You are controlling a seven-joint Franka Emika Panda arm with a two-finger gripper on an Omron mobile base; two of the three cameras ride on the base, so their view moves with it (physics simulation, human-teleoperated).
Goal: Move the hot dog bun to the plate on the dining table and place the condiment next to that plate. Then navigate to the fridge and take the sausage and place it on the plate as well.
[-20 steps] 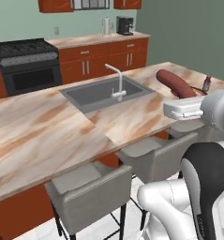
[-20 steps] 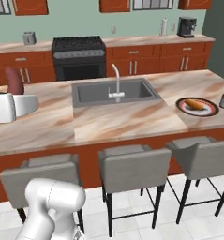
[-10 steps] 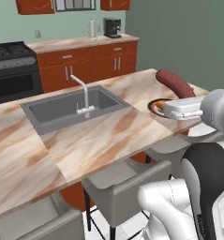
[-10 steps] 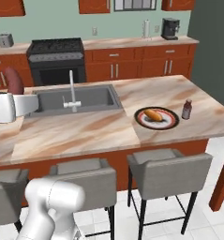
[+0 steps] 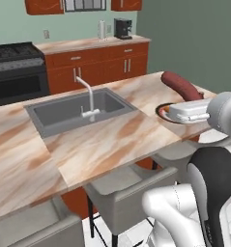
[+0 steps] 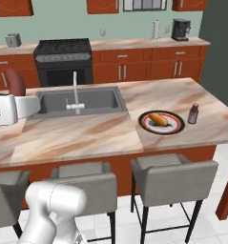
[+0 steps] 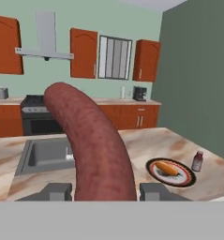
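**Sausage in my grip above the table**

My gripper (image 7: pixel 104 190) is clamped on the sausage (image 7: pixel 92 145), one finger on each side of its lower end. The sausage rises from between my fingers (image 7: pixel 55 191) and curves up and to the left in the hand view, a thick dark reddish-brown link.

Ahead of my gripper and below it lies the table (image 7: pixel 141 140), its marbled top running across the hand view. The plate (image 7: pixel 185 178) sits on the table ahead and to the right of my gripper, with the bun (image 7: pixel 166 168) lying on it. The condiment (image 7: pixel 197 161) stands upright just beside the plate, on its far right side, apart from the rim. The sink (image 7: pixel 43 154) is set into the table ahead and to the left of my gripper, partly hidden behind the sausage.

In the right base view my hand is at the left edge, with the sausage (image 6: pixel 14 82) sticking up from it; the plate (image 6: pixel 146 125), bun (image 6: pixel 158 119) and condiment (image 6: pixel 193 114) are well apart from it, off to the right across the table (image 6: pixel 87 136), past the sink (image 6: pixel 82 101) and its tap (image 6: pixel 76 91).

In the left base view the sausage (image 5: pixel 180 86) shows above my hand, and the plate (image 5: pixel 161 111) peeks out from behind and just beside it
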